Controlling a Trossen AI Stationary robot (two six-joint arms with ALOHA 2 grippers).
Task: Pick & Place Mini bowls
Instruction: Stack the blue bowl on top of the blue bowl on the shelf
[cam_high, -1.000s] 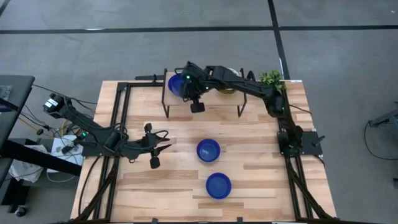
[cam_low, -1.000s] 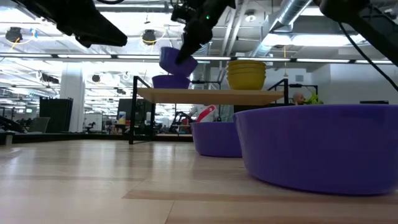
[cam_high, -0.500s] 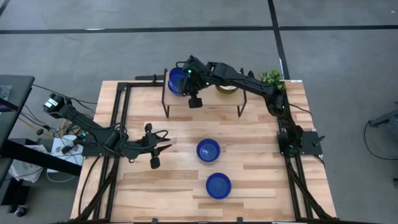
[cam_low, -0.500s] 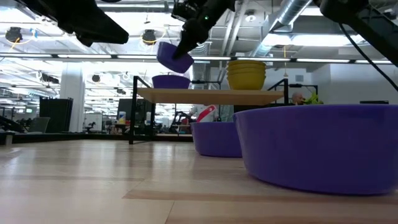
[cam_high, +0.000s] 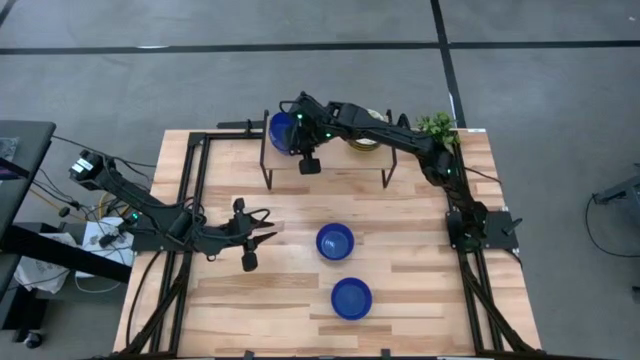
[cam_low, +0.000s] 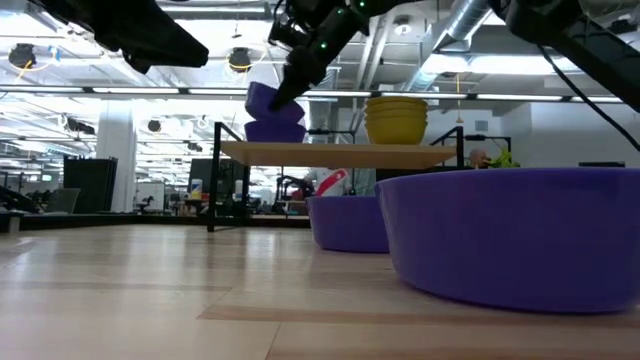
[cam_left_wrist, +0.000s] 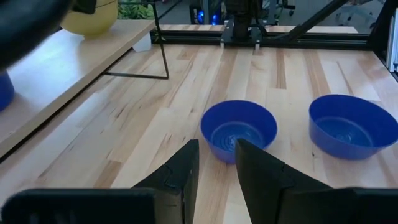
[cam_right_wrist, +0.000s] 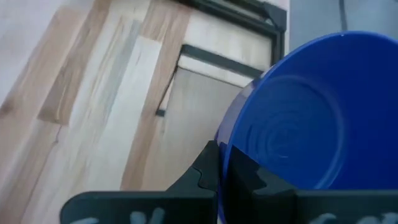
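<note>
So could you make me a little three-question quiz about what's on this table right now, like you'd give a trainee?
1. True or false: the right gripper is holding a blue bowl over the raised shelf.
2. How many blue bowls sit on the table top below the shelf? A) one B) two C) four
3. Fill in: the left gripper waits high over the table with its fingers ____ and nothing between them.

Key
1. True; the fingers pinch its rim, and the bowl hangs tilted just above another blue bowl on the shelf.
2. B; a nearer bowl and a farther bowl.
3. open
</note>
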